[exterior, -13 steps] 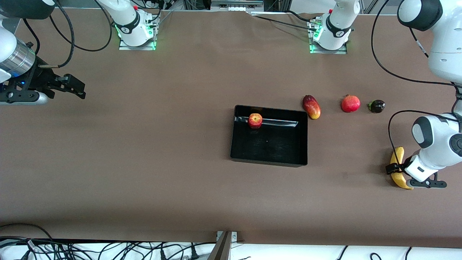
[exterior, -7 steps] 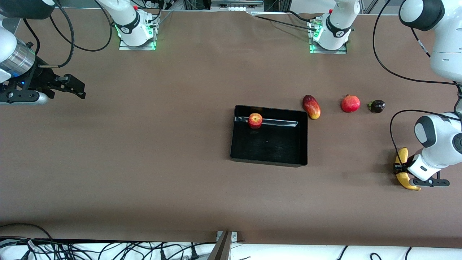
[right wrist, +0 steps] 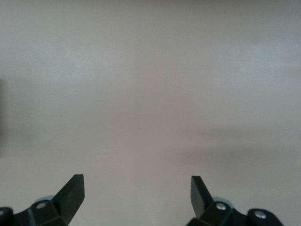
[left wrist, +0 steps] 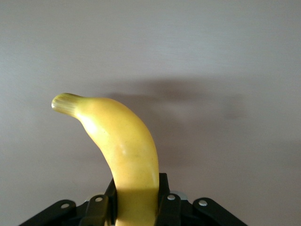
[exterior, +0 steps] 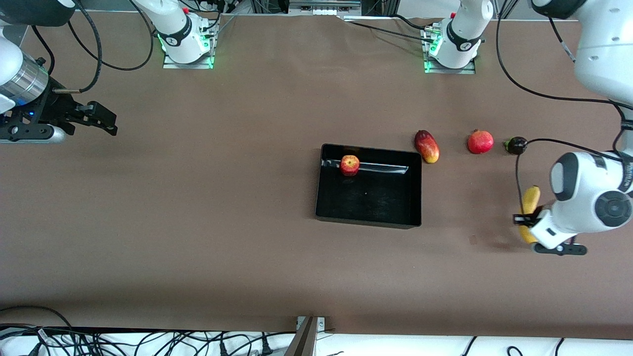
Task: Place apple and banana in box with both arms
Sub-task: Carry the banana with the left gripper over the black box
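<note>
**Banana clamped in the left gripper, apple lying in the box**

I see the left gripper (exterior: 525, 219) over the bare table (exterior: 198, 222) at the left arm's end, its fingers (left wrist: 165, 195) clamped on the banana (exterior: 530, 210). In the left wrist view the fruit sits squeezed between the two black pads, gripped at its thicker part, and its curved body runs out from the fingers to a greenish stem end (left wrist: 66, 102). A soft shadow lies on the table under it, apart from the fruit, so I read the banana as lifted off the surface.

The apple (exterior: 349, 165) lies inside the box (exterior: 368, 217), close to the wall that faces the robot bases, toward the corner at the right arm's end. The box is well apart from the left gripper's fingers, toward the middle of the table.

Between the box and the left gripper, farther from the front camera than the fingers, three more fruits lie in a row: a mango (exterior: 427, 146) just beside the box's corner, a pomegranate (exterior: 480, 142) next, and a small dark fruit (exterior: 517, 145) nearest to the left arm's end.

The right gripper (exterior: 101, 120) waits over the table at the right arm's end, well apart from every fruit. Its fingers (right wrist: 71, 194) stand wide apart with nothing between them, only bare table showing below.
</note>
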`<state>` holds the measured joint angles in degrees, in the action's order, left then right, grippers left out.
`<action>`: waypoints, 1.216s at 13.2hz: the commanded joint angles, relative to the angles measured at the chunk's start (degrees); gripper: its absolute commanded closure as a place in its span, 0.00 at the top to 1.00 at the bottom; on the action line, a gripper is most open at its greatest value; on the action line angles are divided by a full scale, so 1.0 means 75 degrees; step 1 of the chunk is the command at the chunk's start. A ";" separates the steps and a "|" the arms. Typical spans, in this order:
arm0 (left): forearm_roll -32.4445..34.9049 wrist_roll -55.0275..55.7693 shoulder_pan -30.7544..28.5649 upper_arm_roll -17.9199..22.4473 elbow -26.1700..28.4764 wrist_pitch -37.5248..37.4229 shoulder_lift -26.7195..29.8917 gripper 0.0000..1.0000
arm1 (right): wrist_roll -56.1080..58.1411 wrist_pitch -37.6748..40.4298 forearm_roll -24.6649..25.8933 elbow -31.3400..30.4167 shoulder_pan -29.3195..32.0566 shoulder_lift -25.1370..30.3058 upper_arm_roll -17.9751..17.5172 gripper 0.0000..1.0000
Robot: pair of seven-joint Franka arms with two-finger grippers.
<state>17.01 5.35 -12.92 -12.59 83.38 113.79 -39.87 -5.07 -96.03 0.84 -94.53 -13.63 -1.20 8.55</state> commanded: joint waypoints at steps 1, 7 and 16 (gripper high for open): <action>-0.0392 0.0890 0.0969 -0.0020 0.0156 -0.0908 0.0569 0.00 | 0.0114 0.0019 0.0005 0.0124 0.0047 -0.0051 -0.0015 1.00; -0.0487 0.3209 0.1207 -0.1893 0.0145 -0.1227 0.0629 0.00 | 0.0114 -0.0017 0.0005 0.0124 0.0047 -0.0051 -0.0015 1.00; -0.0487 0.4103 0.1734 -0.2622 0.0786 0.0468 0.0172 0.00 | 0.0114 -0.0017 0.0005 0.0112 0.0035 -0.0051 -0.0015 1.00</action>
<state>14.14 35.65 0.48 -31.89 86.02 112.60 -38.27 -5.07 -96.21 0.84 -94.53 -13.62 -1.21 8.55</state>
